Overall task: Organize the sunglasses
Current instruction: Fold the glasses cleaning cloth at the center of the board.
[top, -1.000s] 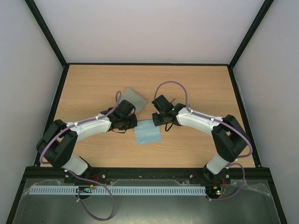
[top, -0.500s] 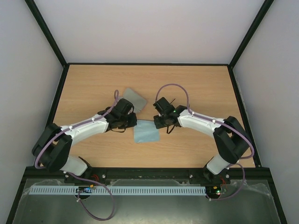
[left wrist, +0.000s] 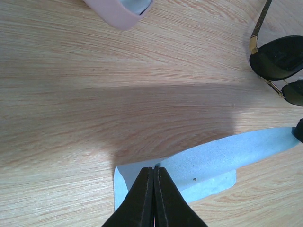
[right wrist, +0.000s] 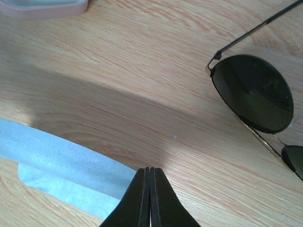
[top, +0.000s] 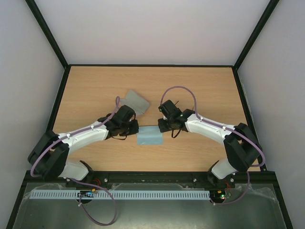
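The sunglasses (right wrist: 251,92), with dark oval lenses and a thin wire frame, lie on the wooden table. They also show at the right edge of the left wrist view (left wrist: 279,59), and my right arm hides them in the top view. The light blue cloth (top: 149,135) lies between my grippers, its far edge lifted and folded over toward the near side. My left gripper (left wrist: 155,166) is shut on the cloth (left wrist: 203,161) at its left corner. My right gripper (right wrist: 149,169) is shut on the cloth (right wrist: 61,161) at its right corner.
The pink case (top: 135,101) lies open on the table just beyond my left gripper. Its rim shows at the top of both the left wrist view (left wrist: 120,9) and the right wrist view (right wrist: 42,7). Black frame rails border the table (top: 205,86).
Both grippers have moved toward the near edge, holding the cloth's far edge. The cloth now folds over itself and looks shorter front to back.
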### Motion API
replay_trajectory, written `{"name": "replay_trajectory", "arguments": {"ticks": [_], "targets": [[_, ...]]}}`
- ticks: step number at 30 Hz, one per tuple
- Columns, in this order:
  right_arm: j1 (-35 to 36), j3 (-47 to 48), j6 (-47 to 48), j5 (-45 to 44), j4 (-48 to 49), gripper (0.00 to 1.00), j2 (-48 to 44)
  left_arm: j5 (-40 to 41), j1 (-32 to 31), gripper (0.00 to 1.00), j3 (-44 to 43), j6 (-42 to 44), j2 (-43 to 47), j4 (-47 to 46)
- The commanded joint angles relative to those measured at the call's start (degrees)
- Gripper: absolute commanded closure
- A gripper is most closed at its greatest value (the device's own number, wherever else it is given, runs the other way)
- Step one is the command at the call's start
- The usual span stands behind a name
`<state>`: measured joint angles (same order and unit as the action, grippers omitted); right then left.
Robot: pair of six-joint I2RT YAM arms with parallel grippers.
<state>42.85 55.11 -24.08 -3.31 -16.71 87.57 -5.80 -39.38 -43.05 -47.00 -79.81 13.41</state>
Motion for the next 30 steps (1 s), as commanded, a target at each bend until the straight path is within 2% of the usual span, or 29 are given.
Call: {"name": "replay_trajectory", "arguments": {"ticks": [1,30], "targets": [[0.1,-1.8,-0.9,0.7,-3.4,0.99,-2.0,0.5,-0.4,0.97,1.4,-1.1,1.9,1.5],[2.8,-6.8,-3.6,1.0,-4.4,0.99,-7.0,1.3,-5.5,0.97,5.4,-5.7,6.6,2.1]]}}
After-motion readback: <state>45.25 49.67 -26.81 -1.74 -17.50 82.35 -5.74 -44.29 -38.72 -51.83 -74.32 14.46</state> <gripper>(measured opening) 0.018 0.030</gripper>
